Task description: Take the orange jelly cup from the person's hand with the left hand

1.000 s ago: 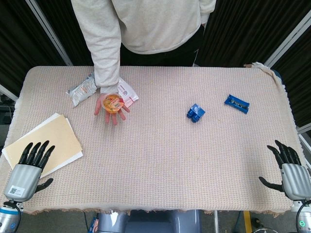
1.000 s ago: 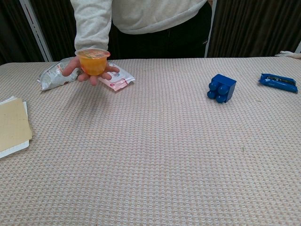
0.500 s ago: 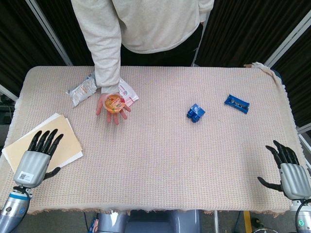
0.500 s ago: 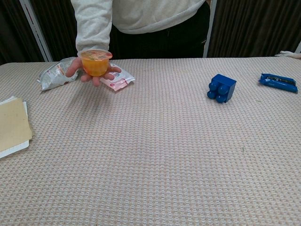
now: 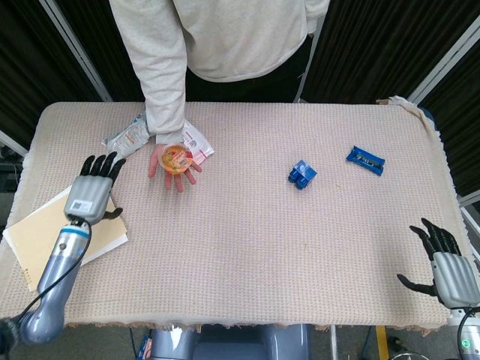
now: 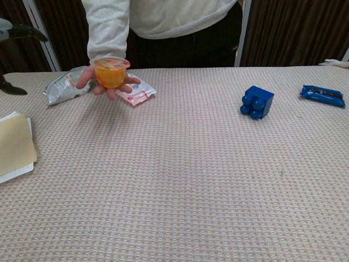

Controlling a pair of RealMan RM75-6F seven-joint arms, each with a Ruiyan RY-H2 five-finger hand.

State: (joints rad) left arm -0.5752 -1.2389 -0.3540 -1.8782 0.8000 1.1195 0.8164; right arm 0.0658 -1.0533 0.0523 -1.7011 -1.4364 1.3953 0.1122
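The orange jelly cup (image 5: 175, 159) (image 6: 110, 71) rests on the person's open palm (image 5: 174, 166) held above the table's far left part. My left hand (image 5: 94, 193) hovers to the left of it with fingers spread and nothing in it, about a hand's width away; in the chest view only its dark fingertips (image 6: 16, 34) show at the left edge. My right hand (image 5: 444, 262) stays open near the table's front right corner, out of the chest view.
A silver snack bag (image 5: 126, 136) and a pink packet (image 5: 193, 141) lie behind the person's hand. A tan folder on white paper (image 5: 52, 229) sits under my left arm. A blue brick (image 5: 301, 174) and a blue wrapper (image 5: 365, 159) lie to the right.
My left hand has moved forward from the front left corner and travelled right toward the cup. The person's hand shifted slightly; my right hand stays put.
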